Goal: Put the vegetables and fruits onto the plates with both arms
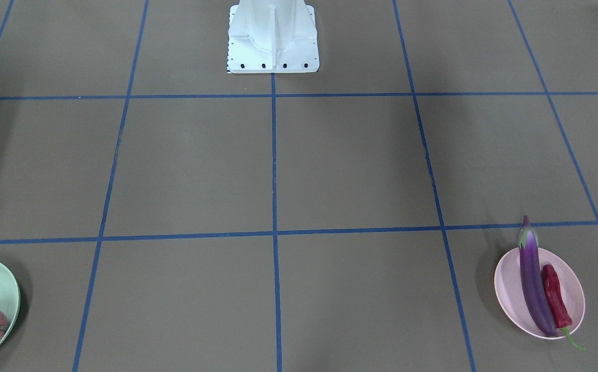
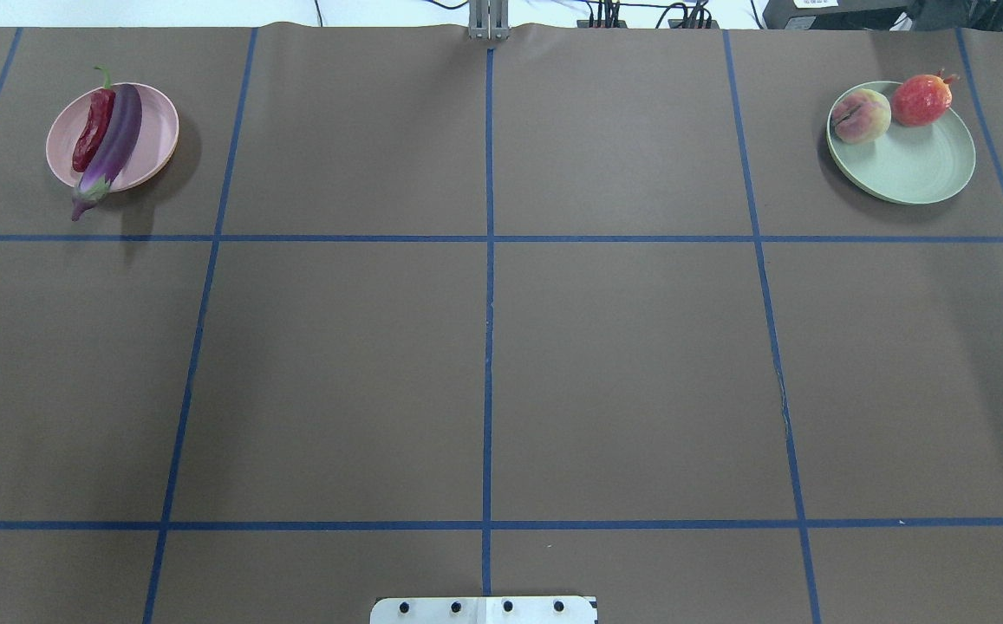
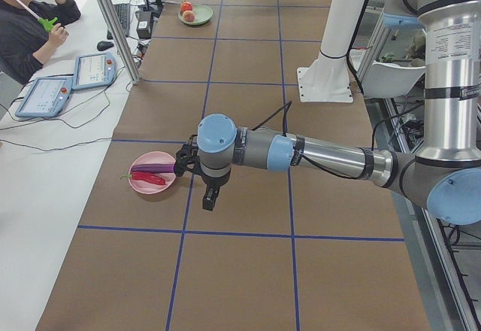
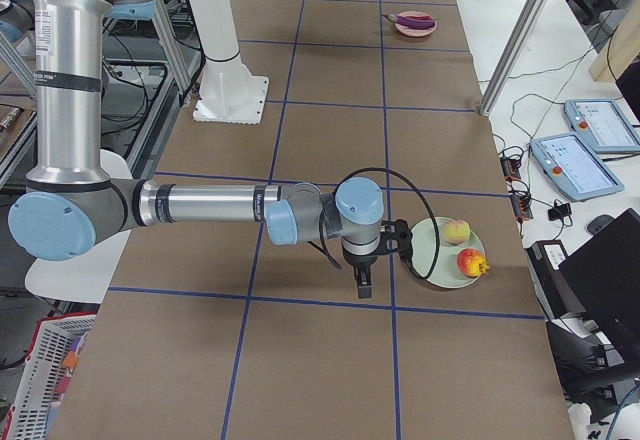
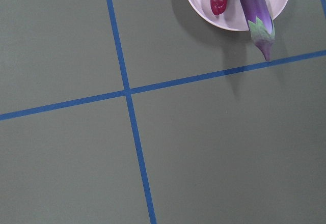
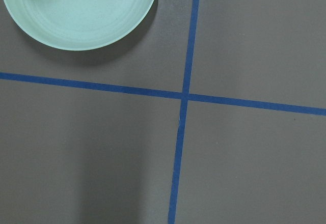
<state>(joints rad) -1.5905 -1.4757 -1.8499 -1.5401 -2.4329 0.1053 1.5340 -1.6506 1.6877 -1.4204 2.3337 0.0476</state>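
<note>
The purple eggplant (image 2: 111,143) and the red chili (image 2: 94,130) lie side by side on the pink plate (image 2: 154,130); the eggplant's cap juts over the rim (image 5: 265,35). The peach (image 2: 861,115) and the pomegranate (image 2: 921,100) sit on the mint green plate (image 2: 917,165). My left gripper (image 3: 208,199) hangs over the table beside the pink plate (image 3: 139,186), apart from it. My right gripper (image 4: 364,282) hangs beside the green plate (image 4: 440,265), apart from it. Both show only in the side views, so I cannot tell whether they are open or shut.
The white base block (image 2: 484,609) stands at the table's near edge. An operator (image 3: 30,22) sits beside the table with tablets (image 3: 45,94) and cables. Metal frame posts (image 3: 113,22) stand along the far edge. A basket (image 4: 40,380) stands off the table.
</note>
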